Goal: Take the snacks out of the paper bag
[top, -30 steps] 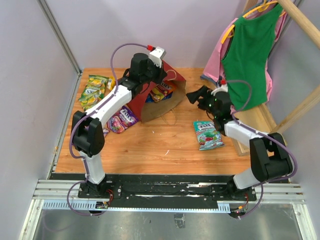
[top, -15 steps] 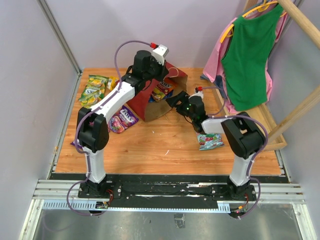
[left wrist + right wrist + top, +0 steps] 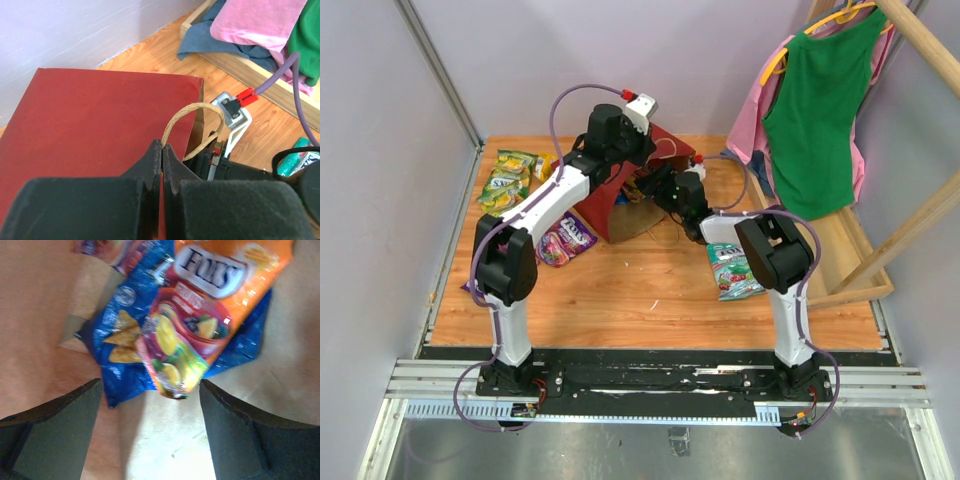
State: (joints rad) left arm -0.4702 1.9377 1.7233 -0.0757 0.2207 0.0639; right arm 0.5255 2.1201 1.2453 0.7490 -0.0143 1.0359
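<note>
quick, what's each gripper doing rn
Left gripper: closed on the paper bag handle.
Right gripper: open inside the bag, above the orange packet and blue chip bag, holding nothing.

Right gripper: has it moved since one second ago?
Yes. The right gripper moved left, away from the green top, to the paper bag mouth.

The orange-red packet (image 3: pixel 210 300) bore the brand "FOX'S" in dark blue letters on white; other print was too blurred.

Red paper bag (image 3: pixel 100 115) lies sideways, orange packet (image 3: pixel 210 305) atop blue chip bag (image 3: pixel 132 300) inside.
</note>
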